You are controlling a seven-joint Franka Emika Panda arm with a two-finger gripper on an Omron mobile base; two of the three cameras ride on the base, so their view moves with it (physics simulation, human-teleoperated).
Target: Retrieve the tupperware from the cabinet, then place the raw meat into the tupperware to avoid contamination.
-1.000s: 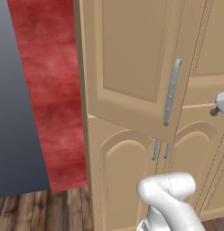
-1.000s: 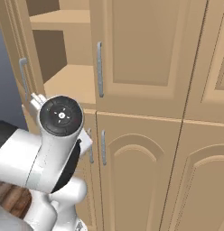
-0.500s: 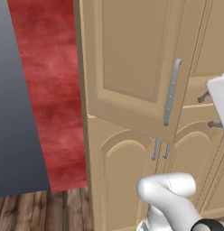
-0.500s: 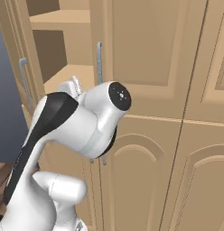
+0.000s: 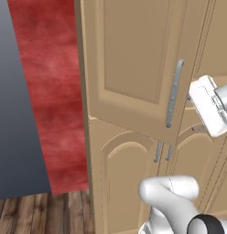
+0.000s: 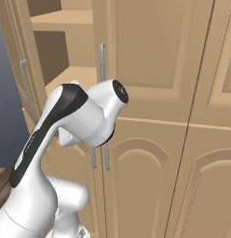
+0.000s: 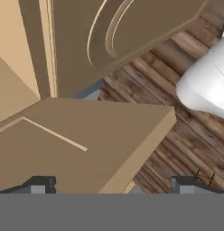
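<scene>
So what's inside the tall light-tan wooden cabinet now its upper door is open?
In the tall light-tan wooden cabinet, two bare tan shelves show in the right base view. No tupperware shows; the white robot arm covers the lower shelf's front.

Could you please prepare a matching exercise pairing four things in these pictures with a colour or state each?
Things:
1. upper cabinet door
2. wall left of the cabinet
3. floor
4. claw

Colour or state:
a. mottled red
b. open, holding nothing
c. swung open, shelves showing behind it
d. dark wood planks

Pairs: 1-c, 2-a, 3-d, 4-b
</scene>
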